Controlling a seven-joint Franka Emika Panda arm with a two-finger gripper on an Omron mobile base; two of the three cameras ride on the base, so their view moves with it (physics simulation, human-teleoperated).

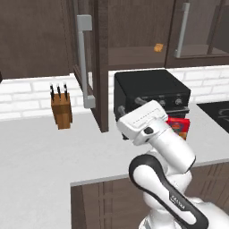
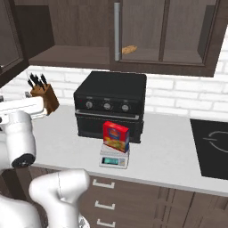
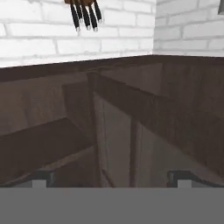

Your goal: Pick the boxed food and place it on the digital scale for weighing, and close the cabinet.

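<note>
The boxed food (image 2: 116, 136), red-fronted with a blue side, stands upright on the digital scale (image 2: 114, 160) in front of the black oven; in the left base view the box (image 1: 180, 126) peeks out behind my arm. The cabinet (image 2: 147, 35) hangs above the counter with its left glass door (image 1: 87, 67) swung out towards me, grey bar handle (image 1: 82, 58) on it. My gripper (image 3: 111, 178) is open and holds nothing. It points at that open door's edge (image 3: 98, 113) from close by, well left of the box, and the hand view is rolled upside down.
A black oven (image 2: 111, 104) with knobs sits under the cabinet. A knife block (image 1: 61, 109) stands by the brick wall to the left. A small orange lump (image 1: 158, 47) lies on the cabinet shelf. A black cooktop (image 2: 211, 147) is at the right.
</note>
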